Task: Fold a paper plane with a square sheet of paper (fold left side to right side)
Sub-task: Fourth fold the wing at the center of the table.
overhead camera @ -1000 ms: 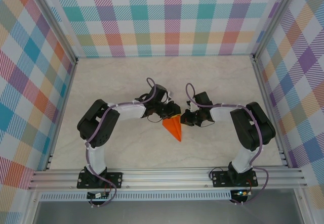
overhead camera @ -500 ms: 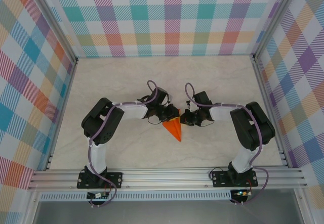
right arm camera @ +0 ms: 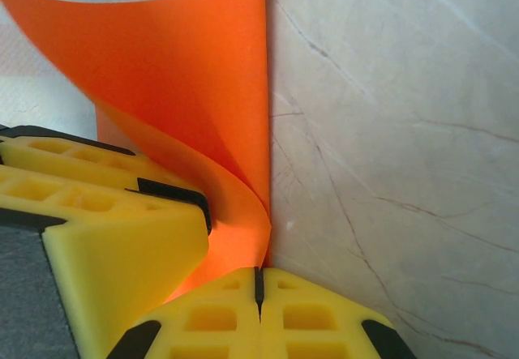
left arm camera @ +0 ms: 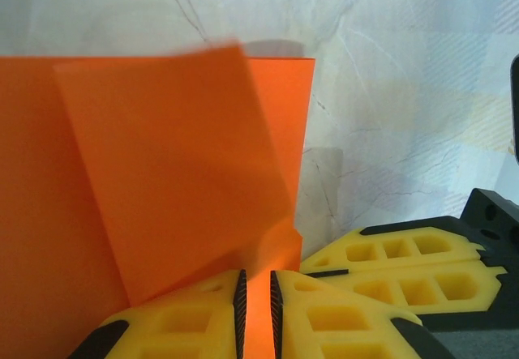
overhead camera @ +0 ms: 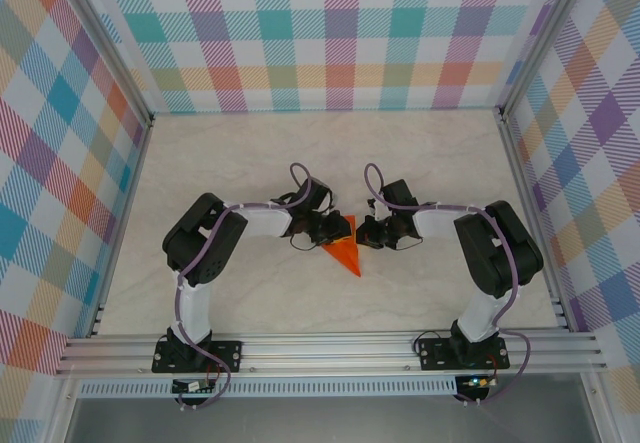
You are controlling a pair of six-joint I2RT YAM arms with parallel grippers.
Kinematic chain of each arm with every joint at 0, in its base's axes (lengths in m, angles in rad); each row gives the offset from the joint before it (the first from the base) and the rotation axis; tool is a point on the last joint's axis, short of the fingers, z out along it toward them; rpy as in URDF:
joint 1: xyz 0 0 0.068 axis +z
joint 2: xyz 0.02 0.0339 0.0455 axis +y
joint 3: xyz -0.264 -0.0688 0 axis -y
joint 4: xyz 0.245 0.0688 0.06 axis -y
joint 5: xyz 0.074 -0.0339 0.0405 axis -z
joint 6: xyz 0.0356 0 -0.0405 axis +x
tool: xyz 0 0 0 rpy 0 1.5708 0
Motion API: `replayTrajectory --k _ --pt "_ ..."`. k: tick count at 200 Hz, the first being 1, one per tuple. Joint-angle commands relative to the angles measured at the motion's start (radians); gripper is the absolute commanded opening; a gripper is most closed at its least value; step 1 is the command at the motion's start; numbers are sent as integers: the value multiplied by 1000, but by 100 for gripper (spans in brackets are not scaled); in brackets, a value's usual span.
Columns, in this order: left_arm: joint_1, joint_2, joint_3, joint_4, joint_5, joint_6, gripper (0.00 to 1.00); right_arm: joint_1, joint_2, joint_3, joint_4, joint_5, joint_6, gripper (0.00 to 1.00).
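Observation:
The square sheet of paper [overhead camera: 346, 253] lies mid-table as a creased orange pointed shape, tip toward the near edge. My left gripper [overhead camera: 338, 229] is at its upper left. In the left wrist view the gripper [left arm camera: 255, 276] is shut on the paper [left arm camera: 162, 173], orange showing in the thin slit between the pads, and a flap is lifted and slanting. My right gripper [overhead camera: 360, 233] is at the paper's right edge. In the right wrist view it [right arm camera: 259, 271] is shut, pads pressed together, tips against the curled paper [right arm camera: 186, 75]. The left fingers [right arm camera: 105, 213] sit close beside it.
The marble tabletop [overhead camera: 250, 163] is boxed in by plaid walls [overhead camera: 330, 33] at the back and both sides. An aluminium rail [overhead camera: 330, 348] carrying both arm bases runs along the near edge. Both grippers are nearly touching at mid-table.
The left arm has lowered its gripper a little, and the paper's upper flap stands higher by its gripper. The right arm has stayed put.

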Motion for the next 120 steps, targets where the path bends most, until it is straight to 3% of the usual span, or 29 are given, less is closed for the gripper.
replayTrajectory --k 1,46,88,120 --pt "-6 29 -38 -12 -16 9 18 12 50 -15 -77 56 -28 0" --pt "-8 16 -79 1 -25 8 18 12 -9 30 -107 42 -38 8" --pt "-8 21 -88 17 -24 3 18 9 -178 25 -179 69 -53 24" --pt "-8 20 -86 18 -23 3 18 14 -280 -55 -137 -48 -41 22"
